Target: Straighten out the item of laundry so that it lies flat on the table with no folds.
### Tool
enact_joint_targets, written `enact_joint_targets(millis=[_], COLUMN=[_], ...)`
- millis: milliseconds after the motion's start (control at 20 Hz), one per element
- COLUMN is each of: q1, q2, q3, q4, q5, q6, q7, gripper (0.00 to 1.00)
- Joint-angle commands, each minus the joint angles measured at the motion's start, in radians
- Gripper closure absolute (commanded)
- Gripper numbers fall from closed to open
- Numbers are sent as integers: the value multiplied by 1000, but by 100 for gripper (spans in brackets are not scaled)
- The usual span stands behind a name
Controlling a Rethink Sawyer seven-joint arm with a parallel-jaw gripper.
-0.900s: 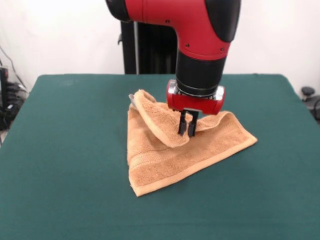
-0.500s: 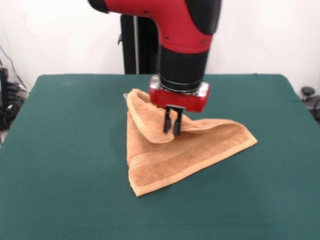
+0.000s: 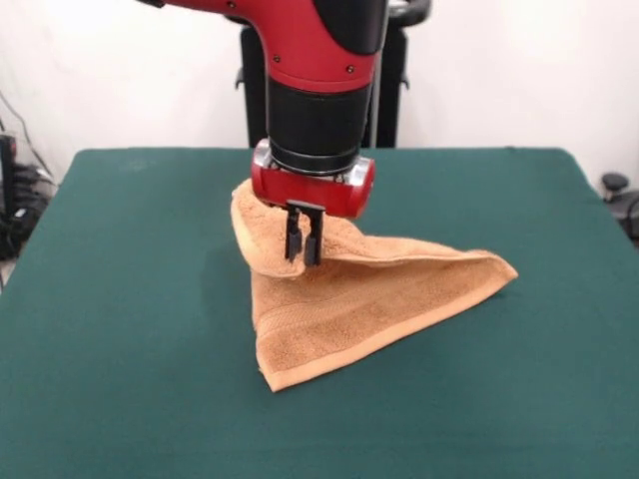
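My gripper – pinching the towel flap between its tips – has carried it leftward across the table, so the fold below my fingers is opening

A robotics lab, by the look of it. A red and black robot arm stands on a pedestal behind a green felt-topped desk. Behind is a plain white wall, with cables at the left edge.
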Motion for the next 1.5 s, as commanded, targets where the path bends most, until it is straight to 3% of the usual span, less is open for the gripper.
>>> enact_joint_targets(millis=[50, 500, 950, 1500], q1=[30, 71, 129, 179], q2=[25, -50, -144, -171], q3=[85, 61, 33, 8], q4=[49, 141, 215, 293], q5=[-21, -1, 51, 92], q6=[93, 72, 143, 88], q7=[17, 96, 175, 245], gripper=[100, 100, 100, 100])
